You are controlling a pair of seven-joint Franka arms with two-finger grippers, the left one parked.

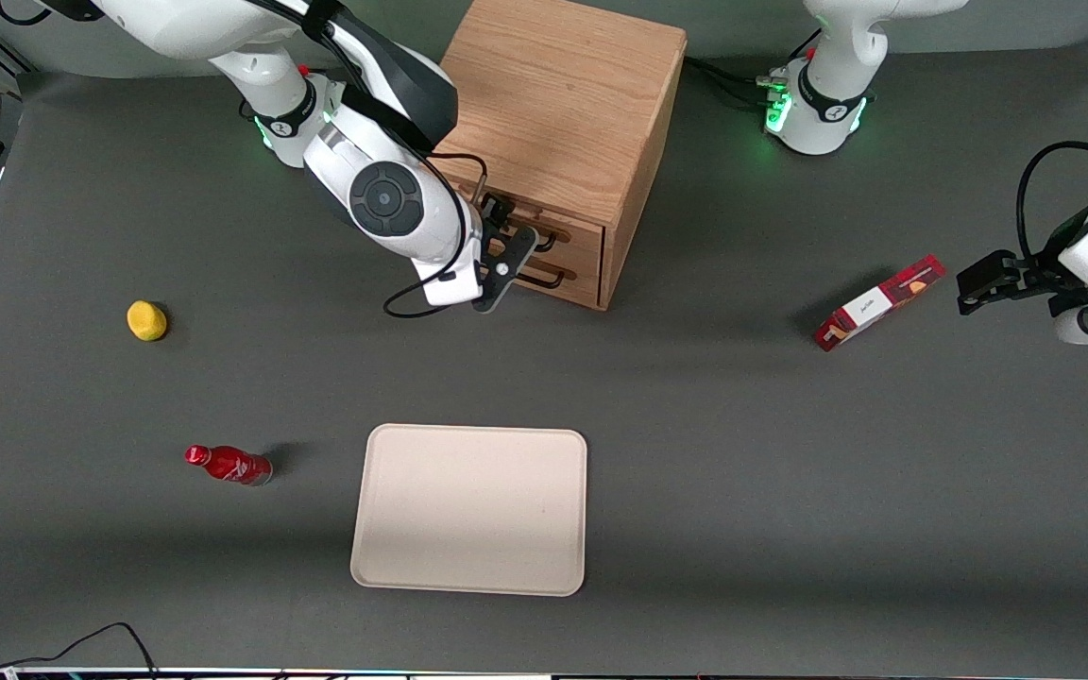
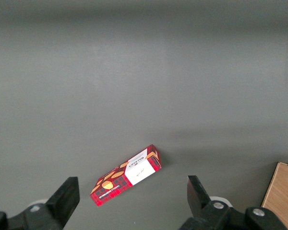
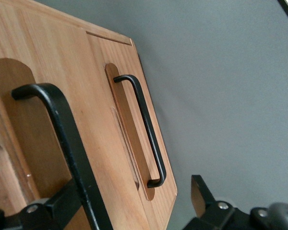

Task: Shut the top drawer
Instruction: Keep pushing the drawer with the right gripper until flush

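The wooden cabinet (image 1: 563, 113) stands on the grey table farther from the front camera than the tray. Its top drawer (image 1: 570, 238) has a black wire handle (image 3: 67, 143), and its front looks about flush with the lower drawer (image 1: 574, 280) front. The lower drawer's handle (image 3: 145, 129) shows beside it. My gripper (image 1: 506, 238) (image 3: 132, 203) is right in front of the top drawer, open, its fingers (image 3: 200, 191) standing either side of the top handle without closing on it.
A beige tray (image 1: 470, 508) lies nearer the front camera. A red bottle (image 1: 228, 465) and a yellow fruit (image 1: 146, 320) lie toward the working arm's end. A red box (image 1: 879, 302) (image 2: 126, 175) lies toward the parked arm's end.
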